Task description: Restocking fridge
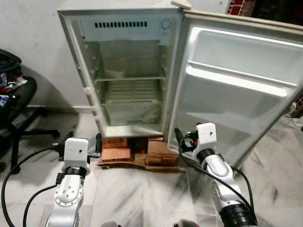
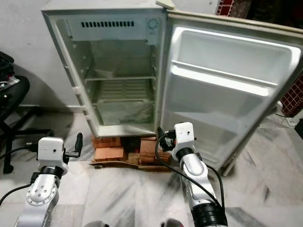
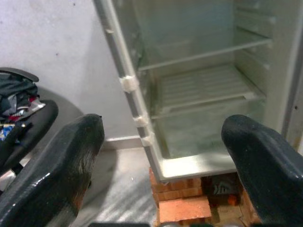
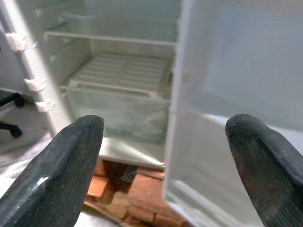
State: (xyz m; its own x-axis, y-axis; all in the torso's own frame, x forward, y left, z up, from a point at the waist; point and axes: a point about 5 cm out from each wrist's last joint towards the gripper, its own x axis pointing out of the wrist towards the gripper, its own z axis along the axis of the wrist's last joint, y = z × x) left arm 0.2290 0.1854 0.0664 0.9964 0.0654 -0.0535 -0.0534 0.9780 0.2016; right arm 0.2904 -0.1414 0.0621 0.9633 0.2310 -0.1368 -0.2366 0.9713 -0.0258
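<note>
Nearest, the left claw point(image 3: 156, 156) is held wide open with nothing between its black fingers point(image 3: 57, 170), low before the fridge's left edge. The right claw point(image 4: 163, 161) is likewise spread wide and empty, raised toward the gap between cabinet and door. Both are well apart from any surface.

Beyond them, red bricks point(image 1: 116, 150) on a flattened sheet of brown cardboard point(image 1: 137, 163) are seen propping the small white single-door fridge point(image 1: 75, 61) off the pale marble floor point(image 1: 142, 194). Its white plastic door point(image 1: 236, 85) stands fully open to the right, its moulded door shelves bare. Inside, a clear glass shelf point(image 1: 129, 79), a white ribbed tray point(image 1: 131, 91) and a clear crisper drawer point(image 1: 132, 113) are visible; a pale bowl-like shape on the upper shelf cannot be identified.

No goods for stocking can be seen, so their weight and grip cannot be judged. The door is probably light but stiff, best pushed at its free edge; on bricks, the cabinet may rock.

A black office chair point(image 1: 19, 109) stands at the left wall.
</note>
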